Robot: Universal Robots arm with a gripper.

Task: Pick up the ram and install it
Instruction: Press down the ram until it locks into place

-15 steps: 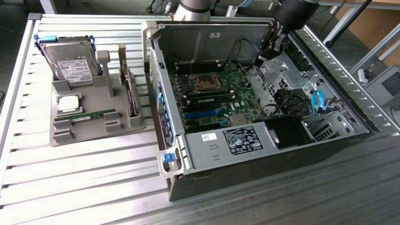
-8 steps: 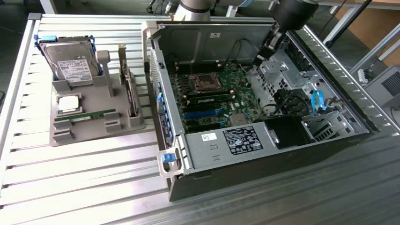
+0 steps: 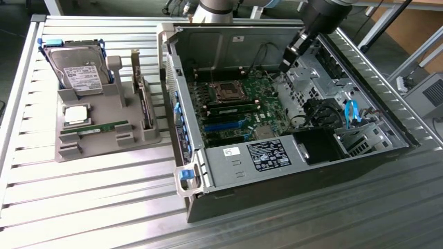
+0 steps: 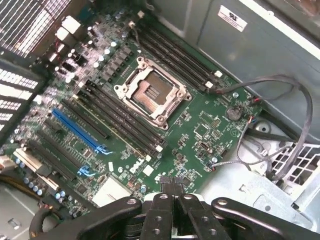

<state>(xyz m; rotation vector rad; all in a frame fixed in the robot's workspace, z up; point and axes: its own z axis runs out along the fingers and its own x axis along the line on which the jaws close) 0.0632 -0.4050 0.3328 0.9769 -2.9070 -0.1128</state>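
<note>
exterior view: one ram on the grey tray; one gripper closed, holding nothing.

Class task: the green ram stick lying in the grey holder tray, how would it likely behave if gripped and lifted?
The ram looks thin and flat, so probably light and fairly stiff. Its narrow edges likely offer little grip, so it could slip. The bare board seems fragile.

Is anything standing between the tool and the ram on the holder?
Yes. The tool hangs shut inside the open computer case, above the motherboard. The ram lies on the grey holder outside, toward the exterior view's left, so the case's side wall stands between them.
</note>
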